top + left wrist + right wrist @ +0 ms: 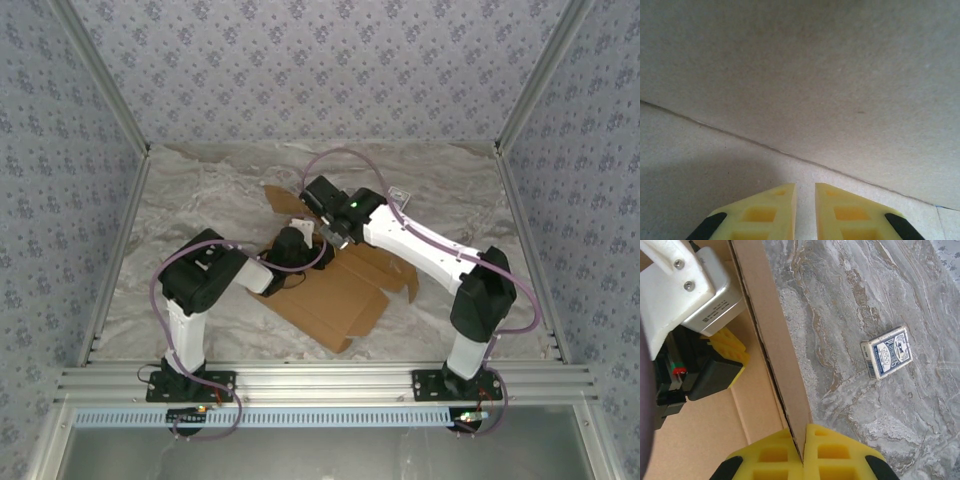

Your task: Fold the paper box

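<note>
The paper box (pixel 335 300) is a brown cardboard sheet with flaps, lying mostly flat in the middle of the table. In the right wrist view, my right gripper (pixel 803 427) is shut on the edge of a raised flap (pixel 772 325) that stands upright. My left gripper (pixel 805 185) points at the inner cardboard face (pixel 840 75), close to a crease (pixel 765 145). Its jaws are a narrow gap apart with nothing between them. In the top view, the left gripper (pixel 295 245) and the right gripper (pixel 335 235) meet at the sheet's far edge.
A small blue-and-white card pack (pixel 886 352) lies on the marble table (pixel 200 200) to the right of the raised flap and apart from it; it sits a little right of the middle, towards the back (pixel 400 195). Patterned walls enclose three sides.
</note>
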You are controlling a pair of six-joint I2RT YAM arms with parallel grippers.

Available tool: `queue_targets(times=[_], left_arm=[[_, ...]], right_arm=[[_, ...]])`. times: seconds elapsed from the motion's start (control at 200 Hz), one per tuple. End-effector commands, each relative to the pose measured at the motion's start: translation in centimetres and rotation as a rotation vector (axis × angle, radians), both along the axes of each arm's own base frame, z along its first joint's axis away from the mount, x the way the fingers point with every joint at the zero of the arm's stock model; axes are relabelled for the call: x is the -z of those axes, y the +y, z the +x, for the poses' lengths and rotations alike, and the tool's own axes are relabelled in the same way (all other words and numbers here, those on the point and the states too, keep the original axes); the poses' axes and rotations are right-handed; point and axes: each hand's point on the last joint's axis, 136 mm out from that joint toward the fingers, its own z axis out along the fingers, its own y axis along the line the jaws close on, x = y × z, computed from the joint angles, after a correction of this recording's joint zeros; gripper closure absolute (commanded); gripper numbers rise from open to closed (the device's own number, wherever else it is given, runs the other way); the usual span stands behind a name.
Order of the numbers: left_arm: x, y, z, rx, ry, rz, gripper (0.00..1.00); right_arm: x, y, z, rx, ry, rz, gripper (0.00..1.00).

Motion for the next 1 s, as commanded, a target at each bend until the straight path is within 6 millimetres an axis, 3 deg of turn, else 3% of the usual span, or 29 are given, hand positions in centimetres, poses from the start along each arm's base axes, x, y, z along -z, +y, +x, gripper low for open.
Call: queue_targets(times=[0.0,0.17,0.3,0.62,0.999], left_arm=[[4.5,1.4,-1.8,-0.012,0.108,0.086,0.82],[4.7,1.6,-1.9,-0.018,0.108,0.087,0.81],[4.2,1.5,-1.9,-0.008,0.097,0.085,0.79],[0.7,1.8,-2.2,0.007,0.039,0.076,0.65],[-1.1,4.7,-3.0,-0.034,0.026,0.072,0.58]], right_arm=[[2.3,1.6,-0.8,0.000,0.046,0.051,1.00],[2.6,1.9,-1.0,-0.009,0.050,0.043,1.00],[1.6,1.5,-0.3,-0.024,0.011,0.002,1.00],[-0.7,-1.3,3.5,-0.073,-0.159,-0.223,1.00],[-1.9,-2.9,5.6,-0.129,-0.335,-0.372,1.00]])
